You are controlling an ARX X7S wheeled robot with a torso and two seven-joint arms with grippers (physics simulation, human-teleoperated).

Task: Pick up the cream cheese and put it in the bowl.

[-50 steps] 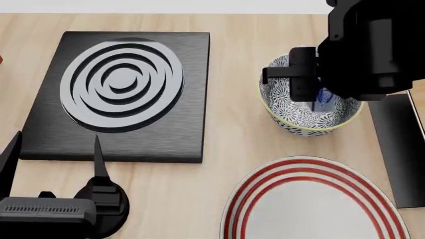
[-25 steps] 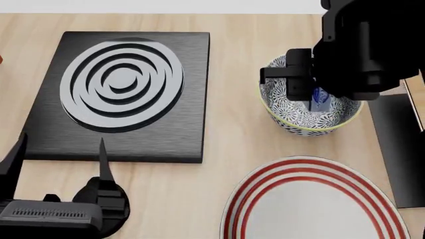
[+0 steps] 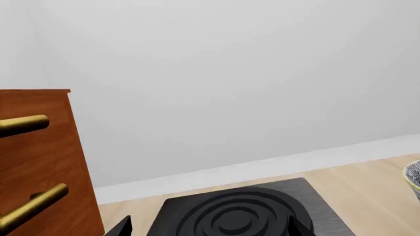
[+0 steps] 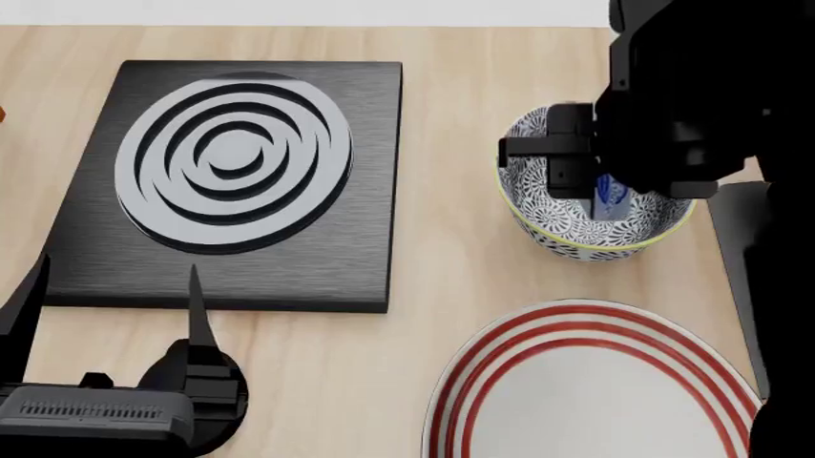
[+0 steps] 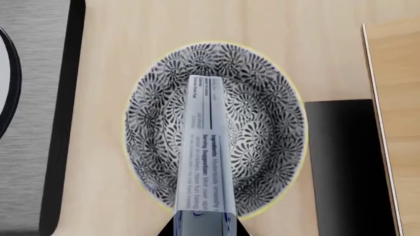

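- While the right gripper [image 4: 598, 186] hangs directly over the bowl [image 4: 541, 229], its fingers are closed on the cream cheese [image 5: 208, 162], a flat rectangular silver-grey box with fine printed lettering on the face shown in the right wrist view and a patch of blue visible from the head.
- From the right wrist, the box reaches from the fingers out over the bowl's middle; whether its far end touches the bowl's inside cannot be told.
- Bowl: small, deep and round, with a dense black-and-white floral pattern inside and out and a thin yellow-green rim [image 5: 135, 147].
- Surface: a light wood-grain tabletop [image 4: 446, 277], smooth and matte. Behind it run a pale baseboard and a plain grey-white wall [image 3: 229, 73].
- Left of the bowl lies a square black brushed slab [image 4: 369, 258] with concentric silver-grey rings [image 4: 236, 153] set into it.
- Nearer the robot than the bowl sits a wide white plate [image 4: 593, 401] with red rings at its edge.
- Right of the bowl lies a flat black rectangular panel [image 5: 345, 167], with a raised light wood edge [image 5: 394, 123] beyond it.
- Well left of the bowl, past the slab, stands a red-brown wooden cabinet [image 3: 49, 162] with brass bar handles [image 3: 33, 209].
- The left gripper [image 4: 109, 296] sits at the slab's near edge, far from the bowl, its two thin black fingers spread wide and holding nothing.
- The black right arm [image 4: 713, 86] hides the bowl's right and far sides from the head.
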